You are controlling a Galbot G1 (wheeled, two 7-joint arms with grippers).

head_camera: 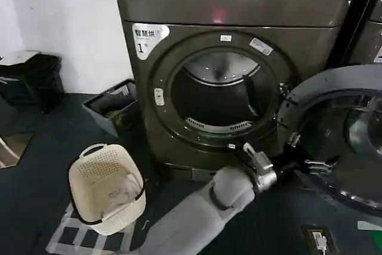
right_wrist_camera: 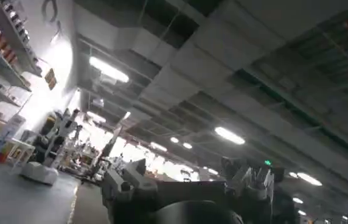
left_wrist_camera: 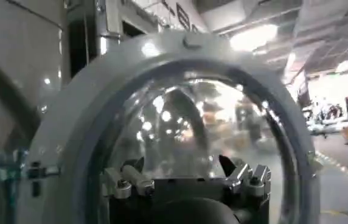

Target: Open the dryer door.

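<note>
The large round dryer door (head_camera: pixel 343 141), chrome-rimmed with a dark glass centre and grey plastic inner face, stands swung wide to the right of the big dark grey-brown dryer (head_camera: pixel 227 58), leaving the drum mouth exposed; by that, the opening looks all but done. The left claw (head_camera: pixel 307 162) sits in front of the door's glass, toward the hinge side, fingers apart rather than clamped, likely having pushed the door outward. Its grey arm reaches from near centre, extended far and right, wrist bent toward the door. The right claw (right_wrist_camera: pixel 186 182) points up at a ceiling, apparently parked, fingers apart. A cream woven laundry basket (head_camera: pixel 107 186) rests on the floor at near left.
</note>
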